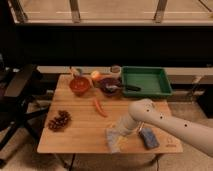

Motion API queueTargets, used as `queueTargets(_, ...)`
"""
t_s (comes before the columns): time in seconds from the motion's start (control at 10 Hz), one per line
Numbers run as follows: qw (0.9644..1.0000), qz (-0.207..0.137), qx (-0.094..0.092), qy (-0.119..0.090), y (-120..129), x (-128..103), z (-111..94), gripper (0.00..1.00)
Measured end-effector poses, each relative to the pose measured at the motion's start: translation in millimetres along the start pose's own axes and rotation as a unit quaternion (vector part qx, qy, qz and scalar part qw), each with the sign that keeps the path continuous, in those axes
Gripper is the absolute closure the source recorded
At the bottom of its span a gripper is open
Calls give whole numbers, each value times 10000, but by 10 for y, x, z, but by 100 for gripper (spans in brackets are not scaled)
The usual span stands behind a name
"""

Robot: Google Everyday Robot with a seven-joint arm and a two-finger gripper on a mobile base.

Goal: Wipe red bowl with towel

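The red bowl (79, 85) is small, round and orange-red, and stands at the back left of the wooden table (80, 135). The towel (113, 140) is a pale gray-blue cloth lying crumpled near the table's front edge, right of the middle. My white arm reaches in from the right and bends down to the left. The gripper (120, 131) is at the towel's upper right edge, on or just above the cloth. It is far from the red bowl, which is up and to the left of it.
A blue sponge block (148, 138) lies right of the towel. A maroon bowl (110, 85) with a utensil, a green tray (145, 80), a cup (116, 69) and a round fruit (95, 75) stand at the back. A red pepper (100, 107) and dark grapes (59, 121) lie mid-table. A chair (17, 97) stands left.
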Motion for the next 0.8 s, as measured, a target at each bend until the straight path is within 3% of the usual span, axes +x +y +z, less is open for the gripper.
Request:
queueTargets(0.2, 9998, 176, 31, -131, -9, 63, 67, 35)
queueTargets(0.3, 9995, 257, 63, -176, -23, 90, 74, 40)
queueTargets(0.8, 9990, 398, 41, -215, -3, 126, 98, 87)
